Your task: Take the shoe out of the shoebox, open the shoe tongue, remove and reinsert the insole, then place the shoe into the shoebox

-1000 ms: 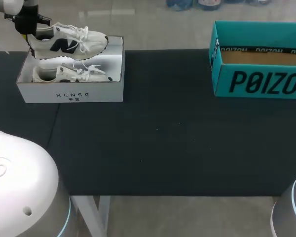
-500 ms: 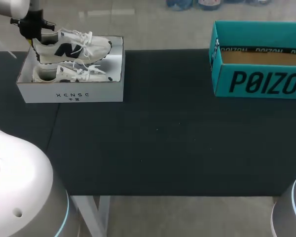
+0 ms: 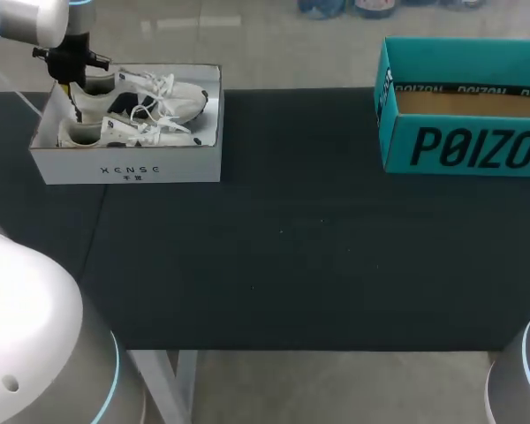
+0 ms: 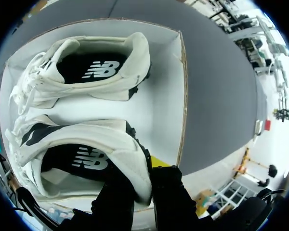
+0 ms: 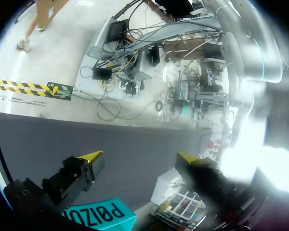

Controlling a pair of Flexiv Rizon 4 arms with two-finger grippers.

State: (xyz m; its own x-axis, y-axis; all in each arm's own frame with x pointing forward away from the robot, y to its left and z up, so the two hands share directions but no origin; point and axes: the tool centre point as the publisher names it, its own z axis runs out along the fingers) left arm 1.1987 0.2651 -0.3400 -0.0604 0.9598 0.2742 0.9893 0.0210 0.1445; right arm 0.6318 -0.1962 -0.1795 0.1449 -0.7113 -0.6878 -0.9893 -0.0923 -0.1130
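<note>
"Left wrist view: what has the left gripper (image 4: 145, 180) got?"
"The shoe (image 4: 82, 159), clamped at the heel, with the collar wall between its fingers. I'd say a heel grip leaves the tongue and laces free."
"Where is the shoe?"
"Within the white box (image 3: 128, 163), along its far side, beside the second shoe (image 3: 128, 132)."
"Resting on the box floor?"
"Can't tell. The sole is hidden, and so is the inner fingertip."
"Right gripper (image 5: 139, 159)?"
"Fingers wide apart with nothing between them, over the table near the teal box (image 5: 98, 214). Head view doesn't show it."
</note>
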